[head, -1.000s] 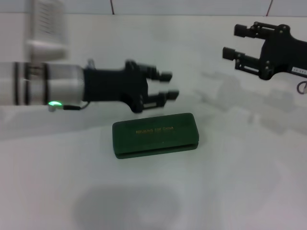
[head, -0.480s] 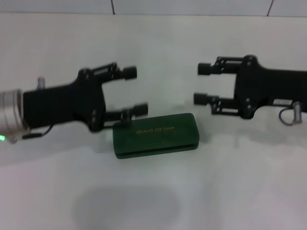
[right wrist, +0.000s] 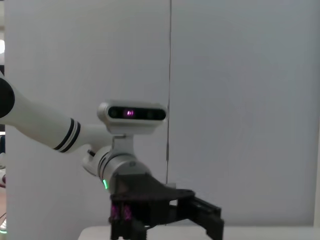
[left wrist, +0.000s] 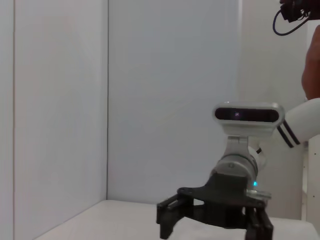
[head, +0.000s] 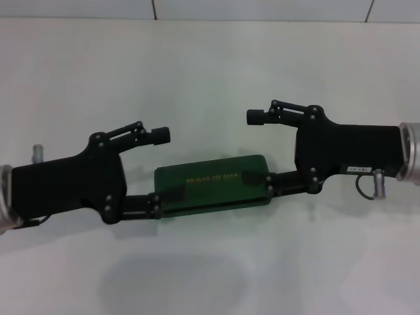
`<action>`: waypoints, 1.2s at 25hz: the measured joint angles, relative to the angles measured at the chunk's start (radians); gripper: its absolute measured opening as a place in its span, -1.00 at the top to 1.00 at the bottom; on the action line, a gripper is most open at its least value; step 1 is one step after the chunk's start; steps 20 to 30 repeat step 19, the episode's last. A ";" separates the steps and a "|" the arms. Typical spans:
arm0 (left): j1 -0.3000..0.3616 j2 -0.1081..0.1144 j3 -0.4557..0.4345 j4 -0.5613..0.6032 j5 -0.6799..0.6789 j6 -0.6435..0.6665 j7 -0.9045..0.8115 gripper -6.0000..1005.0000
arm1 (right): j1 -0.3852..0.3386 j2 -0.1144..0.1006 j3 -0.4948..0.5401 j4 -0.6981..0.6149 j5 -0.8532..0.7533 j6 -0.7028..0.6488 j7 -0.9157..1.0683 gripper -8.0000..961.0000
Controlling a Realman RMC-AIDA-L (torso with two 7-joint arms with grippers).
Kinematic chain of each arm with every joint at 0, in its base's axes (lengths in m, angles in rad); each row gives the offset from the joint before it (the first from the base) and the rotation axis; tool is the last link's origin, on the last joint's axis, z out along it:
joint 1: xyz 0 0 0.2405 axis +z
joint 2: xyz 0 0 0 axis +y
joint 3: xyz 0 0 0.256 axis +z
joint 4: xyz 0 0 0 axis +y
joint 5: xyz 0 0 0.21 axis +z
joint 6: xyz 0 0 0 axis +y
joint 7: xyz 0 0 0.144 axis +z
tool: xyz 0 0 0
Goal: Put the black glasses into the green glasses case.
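At nine o'clock the left gripper point(head: 159, 169) stands spread wide, its near finger hovering above the shut green glasses case point(head: 213, 185) mid-table point(head: 210, 72). At three o'clock the right gripper point(head: 254, 147), likewise released, holds its near finger high over the case's other end.

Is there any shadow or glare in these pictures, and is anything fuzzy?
Head view: soft, even light; a faint broad shadow on the white table in front of the green glasses case; the case's gold lettering is too fuzzy to read. Both wrist views: plain pale walls, no glare, small indicator lights glowing.
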 joint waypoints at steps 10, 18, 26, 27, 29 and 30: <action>-0.004 0.010 0.002 0.000 0.000 0.018 0.007 -0.78 | -0.010 0.000 -0.018 0.002 0.023 0.026 -0.043 -0.86; -0.030 0.012 -0.003 0.000 -0.001 0.017 0.008 -0.78 | -0.009 0.000 -0.023 0.002 0.043 0.030 -0.051 -0.86; -0.032 0.013 -0.003 0.000 -0.001 0.017 0.009 -0.78 | -0.008 0.000 -0.027 0.002 0.048 0.030 -0.051 -0.86; -0.032 0.013 -0.003 0.000 -0.001 0.017 0.009 -0.78 | -0.008 0.000 -0.027 0.002 0.048 0.030 -0.051 -0.86; -0.032 0.013 -0.003 0.000 -0.001 0.017 0.009 -0.78 | -0.008 0.000 -0.027 0.002 0.048 0.030 -0.051 -0.86; -0.032 0.013 -0.003 0.000 -0.001 0.017 0.009 -0.78 | -0.008 0.000 -0.027 0.002 0.048 0.030 -0.051 -0.86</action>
